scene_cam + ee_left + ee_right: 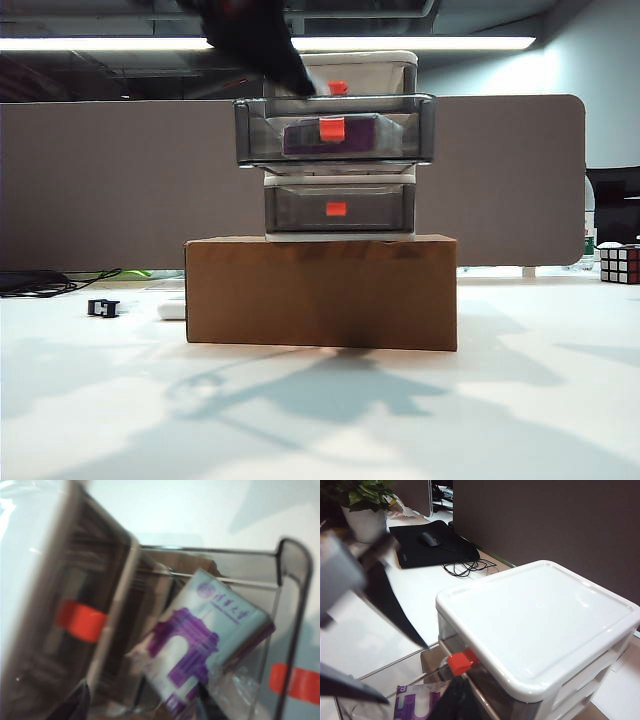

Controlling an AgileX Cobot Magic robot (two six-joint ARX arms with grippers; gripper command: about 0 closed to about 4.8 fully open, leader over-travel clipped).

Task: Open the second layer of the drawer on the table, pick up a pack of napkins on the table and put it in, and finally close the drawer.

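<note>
Fingers [395, 615] of the left gripper [300, 82] spread above the second layer [335, 130]; pack of napkins [200, 645] inside, closing remains; right gripper unseen.

Exterior camera faces the drawer [340, 150] low and frontally; the left wrist camera looks down (close) into it, the right one across its white top.

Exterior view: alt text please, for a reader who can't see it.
The pack of napkins lies inside the pulled-out second layer of the drawer, which stands on a brown cardboard box. The blurred left gripper is just above it; the right gripper is not visible.
</note>
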